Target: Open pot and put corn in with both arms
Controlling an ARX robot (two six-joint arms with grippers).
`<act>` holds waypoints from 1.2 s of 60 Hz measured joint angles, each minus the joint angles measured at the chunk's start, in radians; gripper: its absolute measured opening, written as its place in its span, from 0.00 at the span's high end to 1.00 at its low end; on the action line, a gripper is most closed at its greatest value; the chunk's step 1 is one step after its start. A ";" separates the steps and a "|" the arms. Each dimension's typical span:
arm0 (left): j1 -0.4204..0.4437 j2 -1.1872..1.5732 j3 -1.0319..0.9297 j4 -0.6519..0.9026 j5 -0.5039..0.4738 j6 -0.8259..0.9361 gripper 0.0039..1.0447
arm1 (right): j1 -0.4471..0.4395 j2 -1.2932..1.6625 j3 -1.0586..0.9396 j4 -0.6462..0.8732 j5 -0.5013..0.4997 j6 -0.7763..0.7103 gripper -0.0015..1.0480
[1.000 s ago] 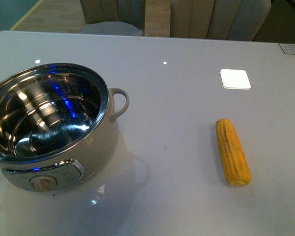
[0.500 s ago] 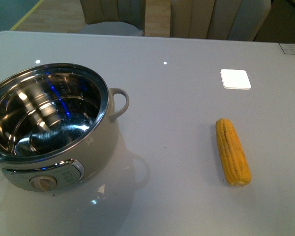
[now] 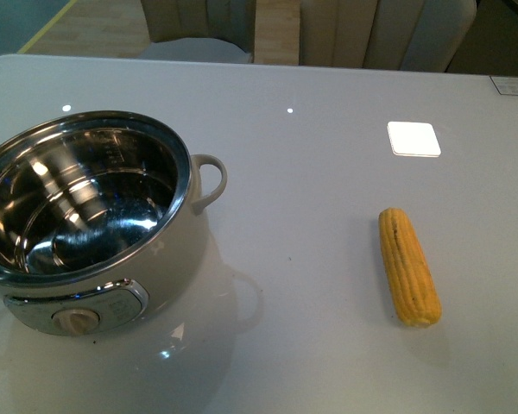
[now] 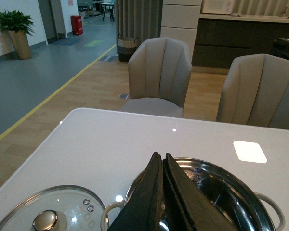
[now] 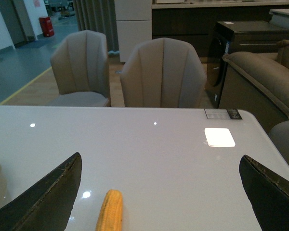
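One lid (image 4: 48, 216), glass with a steel rim and its knob (image 4: 45, 220) up, lies flat on the tabletop (image 3: 311, 285) just beside the pot (image 3: 180, 250), close to one of the loop handles. At the left of the front view the pot stands uncovered, its shiny steel inside holding nothing but reflections and its dial (image 3: 76, 321) facing the robot. The left end effector (image 4: 163, 192) is held high and level, short of the pot on the robot's side, with its two fingers pressed flat together and nothing between them.

Well apart from the pot, to the right, the corn (image 3: 408, 266) lies on the bare tabletop, set lengthwise away from the robot with its dark streak on top, and nothing touches it. The right end effector (image 5: 160, 156) is held high and level, back on the robot's side of the corn, with its fingers spread wide and empty; the corn shows below, nearer one finger than the other. Beyond the corn a bright white square (image 3: 413, 138) sits on the tabletop. Padded chairs (image 5: 163, 72) stand past the far edge.
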 joint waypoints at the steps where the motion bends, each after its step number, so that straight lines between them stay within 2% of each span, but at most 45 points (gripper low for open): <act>1: -0.005 -0.011 -0.004 -0.008 -0.004 0.000 0.97 | 0.000 0.000 0.000 0.000 0.000 0.000 0.08; 3: -0.015 -0.034 -0.010 -0.022 -0.019 0.000 0.97 | 0.000 0.000 0.000 0.000 0.000 0.000 0.08; 6: -0.072 -0.067 -0.018 -0.049 -0.093 0.000 0.97 | 0.000 0.000 0.000 0.000 0.000 0.000 0.08; 11: -0.111 -0.115 -0.030 -0.082 -0.101 0.002 0.97 | 0.000 0.000 0.000 0.000 0.000 0.000 0.08; 16: -0.113 -0.146 -0.063 -0.068 -0.111 0.002 0.97 | 0.000 0.000 0.000 0.000 0.000 0.000 0.08; 63: -0.114 -0.449 -0.063 -0.364 -0.110 0.002 0.97 | 0.000 0.000 0.000 0.000 0.000 0.000 0.08; 68: -0.114 -0.558 -0.063 -0.508 -0.110 0.002 0.97 | 0.000 0.000 0.000 0.000 0.000 0.000 0.08; 72: -0.114 -0.618 -0.063 -0.540 -0.110 0.002 0.97 | 0.000 0.000 0.000 0.000 0.000 0.000 0.08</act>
